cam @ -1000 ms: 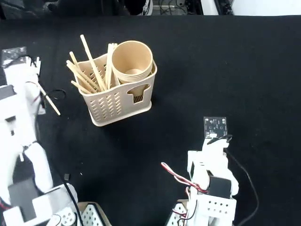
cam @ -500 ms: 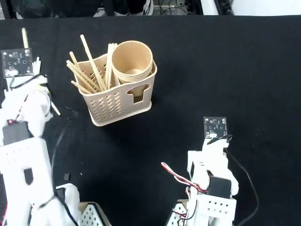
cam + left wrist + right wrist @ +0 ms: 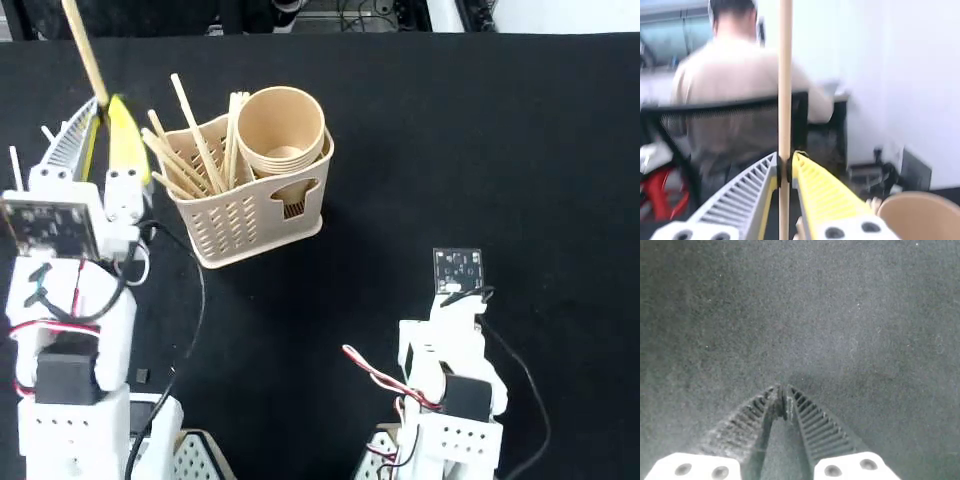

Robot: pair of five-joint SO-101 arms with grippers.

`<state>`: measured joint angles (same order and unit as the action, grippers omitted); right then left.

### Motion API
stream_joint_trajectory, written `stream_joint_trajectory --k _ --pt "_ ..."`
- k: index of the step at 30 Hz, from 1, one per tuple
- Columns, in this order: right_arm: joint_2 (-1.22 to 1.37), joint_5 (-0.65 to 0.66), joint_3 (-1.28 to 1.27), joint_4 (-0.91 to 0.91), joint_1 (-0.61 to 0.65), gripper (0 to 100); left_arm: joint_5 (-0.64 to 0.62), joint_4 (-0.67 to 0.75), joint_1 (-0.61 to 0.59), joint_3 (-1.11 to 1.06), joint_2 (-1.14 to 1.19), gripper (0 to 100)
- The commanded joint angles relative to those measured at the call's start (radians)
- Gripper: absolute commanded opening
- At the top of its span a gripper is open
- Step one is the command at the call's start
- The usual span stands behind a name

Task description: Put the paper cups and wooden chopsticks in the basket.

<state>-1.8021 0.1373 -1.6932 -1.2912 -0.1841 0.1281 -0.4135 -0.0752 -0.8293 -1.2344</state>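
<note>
Basket [image 3: 250, 215] holds paper cups [image 3: 283, 120] and chopsticks [image 3: 187, 115]; left end effector [image 3: 100, 105] pinches a chopstick [image 3: 80, 45], right end effector [image 3: 782, 390] pressed together.

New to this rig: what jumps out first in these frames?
The left hand, up beside the basket, is shut on a single wooden chopstick that stands nearly upright. The basket holds a stack of paper cups and a bundle of chopsticks. The right hand is shut over bare black table.
</note>
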Motion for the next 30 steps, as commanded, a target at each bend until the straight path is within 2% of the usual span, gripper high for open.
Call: stream_joint_trajectory --k 1,6,13,25,28,30 --pt "-0.067 0.0 0.008 -0.003 0.011 1.3 -0.014 0.114 0.085 0.001 -0.002 3" --pt "-0.067 0.0 0.008 -0.003 0.011 1.3 -0.014 0.117 0.14 0.002 0.028 3" --pt "-0.067 0.0 0.008 -0.003 0.011 1.3 -0.015 0.123 0.139 0.012 0.097 3" --pt "-0.067 0.0 0.008 -0.003 0.011 1.3 -0.015 0.295 0.073 0.019 0.226 3" --pt "-0.067 0.0 0.008 -0.003 0.011 1.3 -0.018 0.397 0.077 0.015 0.315 3" --pt "-0.067 0.0 0.008 -0.003 0.011 1.3 -0.063 0.476 0.071 0.015 0.388 3"
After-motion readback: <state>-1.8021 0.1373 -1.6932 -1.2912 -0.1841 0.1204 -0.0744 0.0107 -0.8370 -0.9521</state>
